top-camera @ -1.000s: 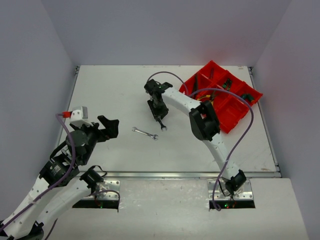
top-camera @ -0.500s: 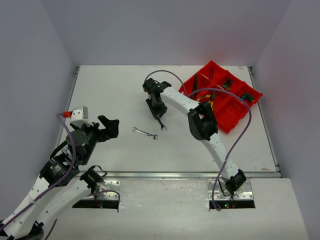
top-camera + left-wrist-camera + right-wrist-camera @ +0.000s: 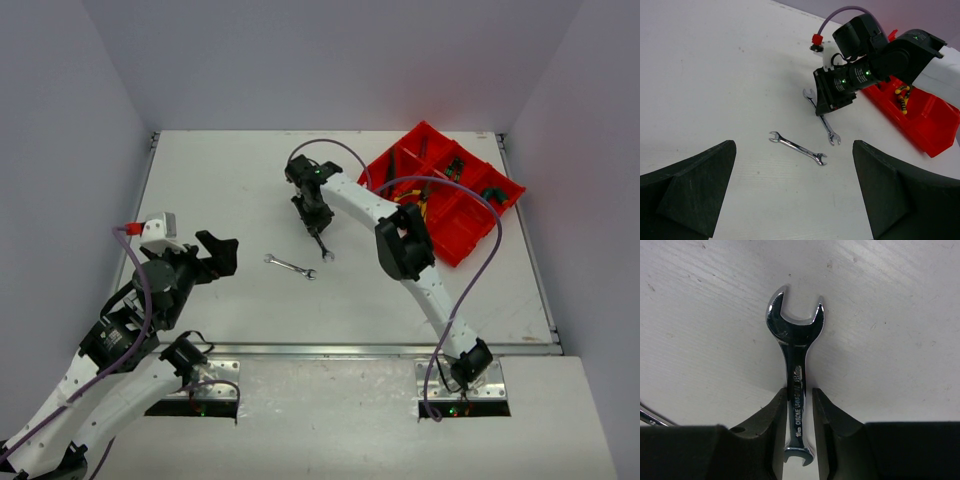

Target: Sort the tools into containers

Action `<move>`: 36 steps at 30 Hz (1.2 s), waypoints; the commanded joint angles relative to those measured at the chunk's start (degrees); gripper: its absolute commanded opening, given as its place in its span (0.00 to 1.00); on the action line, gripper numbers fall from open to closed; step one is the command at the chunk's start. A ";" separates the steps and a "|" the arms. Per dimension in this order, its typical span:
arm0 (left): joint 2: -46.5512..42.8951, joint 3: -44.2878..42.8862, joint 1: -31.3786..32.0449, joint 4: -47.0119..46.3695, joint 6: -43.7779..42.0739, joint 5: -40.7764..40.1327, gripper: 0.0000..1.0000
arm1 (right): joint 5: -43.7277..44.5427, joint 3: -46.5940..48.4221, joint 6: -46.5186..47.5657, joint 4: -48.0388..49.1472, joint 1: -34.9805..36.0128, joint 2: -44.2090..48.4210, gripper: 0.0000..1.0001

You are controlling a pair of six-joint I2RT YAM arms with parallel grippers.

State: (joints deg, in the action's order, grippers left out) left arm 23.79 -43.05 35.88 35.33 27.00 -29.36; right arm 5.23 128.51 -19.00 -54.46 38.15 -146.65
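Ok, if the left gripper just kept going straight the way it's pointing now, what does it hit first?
Probably the loose wrench on the table: it lies centred ahead of the open left gripper. The right gripper and the other wrench sit farther on. Depth is hard to judge.

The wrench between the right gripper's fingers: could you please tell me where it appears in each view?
Top external: the wrench sits just above picture centre, poking out below the right gripper.
Left wrist: the wrench is right of centre, slanting under the gripper.
Right wrist: the wrench is in the middle, upright, its shank between the fingers.
Shared landmark: the right gripper, astride it in all three views.
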 commanded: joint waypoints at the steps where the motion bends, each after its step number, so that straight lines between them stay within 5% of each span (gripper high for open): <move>1: 0.38 -0.11 -0.72 -2.20 -0.55 -0.25 1.00 | 1.44 -1.24 1.31 -2.36 0.16 -6.27 0.23; 6: 0.09 -0.11 -0.69 -2.26 -0.49 -0.31 1.00 | 1.39 -2.15 2.19 -2.88 0.61 -6.39 0.00; 36: -0.64 -0.11 -0.63 -2.22 -0.55 -0.08 1.00 | -0.48 -26.10 -0.12 11.97 0.00 23.53 0.00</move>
State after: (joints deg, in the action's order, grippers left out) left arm 23.70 -43.05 35.90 35.35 27.00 -29.36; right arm 4.05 104.11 -18.07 -46.00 38.39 -128.46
